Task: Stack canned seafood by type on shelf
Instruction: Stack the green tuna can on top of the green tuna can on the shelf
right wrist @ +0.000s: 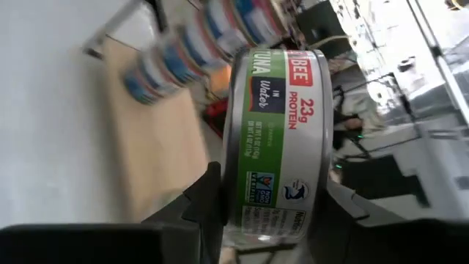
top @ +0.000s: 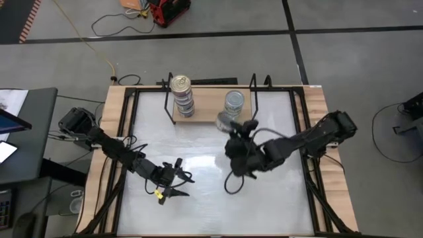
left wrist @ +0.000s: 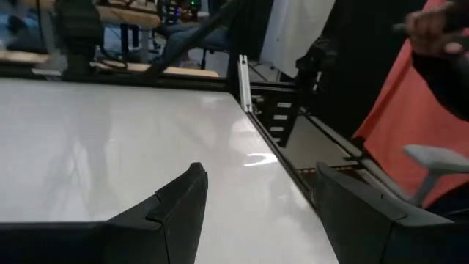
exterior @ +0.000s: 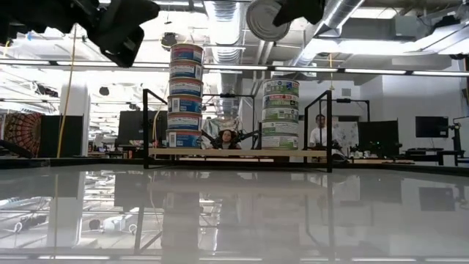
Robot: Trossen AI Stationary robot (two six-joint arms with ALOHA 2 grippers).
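Black left gripper (top: 173,183) is raised over the bare tabletop (top: 198,205), front-left, fingers (left wrist: 183,202) spread apart with nothing between them. It's well away from the shelf (top: 205,118) and from both stacks, so I'd count it out of the coming move.

On the shelf board: the left stack (top: 182,96) has blue-label tins, six high in the low view, standing upright. Near it on the right is the green-label stack (top: 234,103), four high, also upright.

Right gripper (top: 232,127) is the working one. It's clamped on a green-label tuna tin (right wrist: 275,139), fingers on the tin's flat lid and base, so the tin sits on edge with its round face turned sideways; low view shows it up high (exterior: 267,18), above the level of the stack tops.

Key relation: the held tin is just in front of and slightly left of the green stack, higher than its top tin. It probably needs rolling flat, then a short move back toward the shelf and right before lowering. Risk, as I see it: clipping the tall blue stack or the wire frame's upright end (top: 254,86) on the way.
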